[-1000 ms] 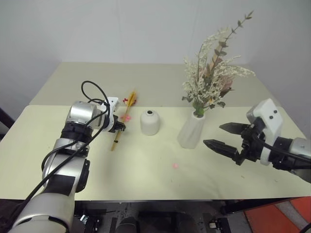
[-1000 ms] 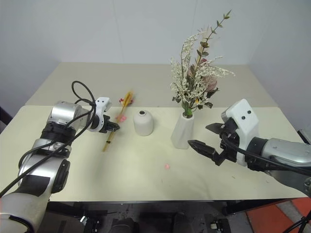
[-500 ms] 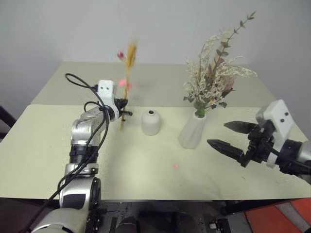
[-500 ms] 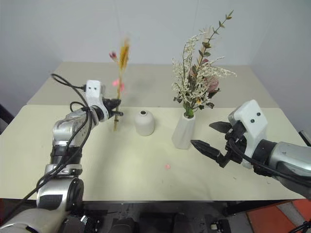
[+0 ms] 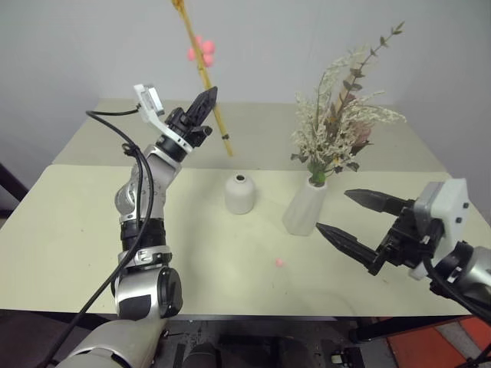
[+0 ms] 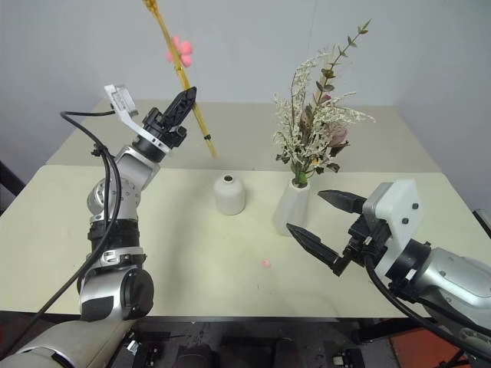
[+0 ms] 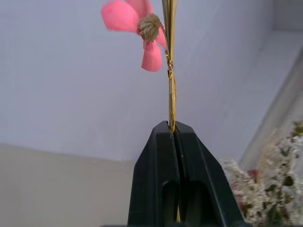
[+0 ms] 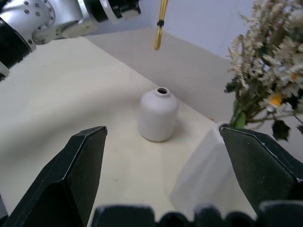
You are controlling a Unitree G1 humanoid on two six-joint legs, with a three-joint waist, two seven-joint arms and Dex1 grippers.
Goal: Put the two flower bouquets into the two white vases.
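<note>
My left gripper (image 5: 207,98) is raised above the table's back left, shut on the thin orange-yellow stalk (image 5: 199,65) with pink blossoms (image 5: 201,50). The stalk tilts, its lower end hanging in the air behind and above the short white vase (image 5: 239,194). In the left wrist view the fingers (image 7: 158,156) pinch the stem (image 7: 172,94). The taller white vase (image 5: 305,208) holds the bushy dried bouquet (image 5: 341,115). My right gripper (image 5: 332,211) stands open and empty, just right of the tall vase and pointing at it.
A small pink petal (image 5: 278,262) lies on the cream table (image 5: 77,253) in front of the vases. A second table surface (image 5: 115,130) adjoins behind, against a white wall. The front edge (image 5: 230,313) is near.
My left gripper has lifted the stalk off the table, swung it upright and then carried it higher and to the right. The right gripper has stayed open and barely moved.
</note>
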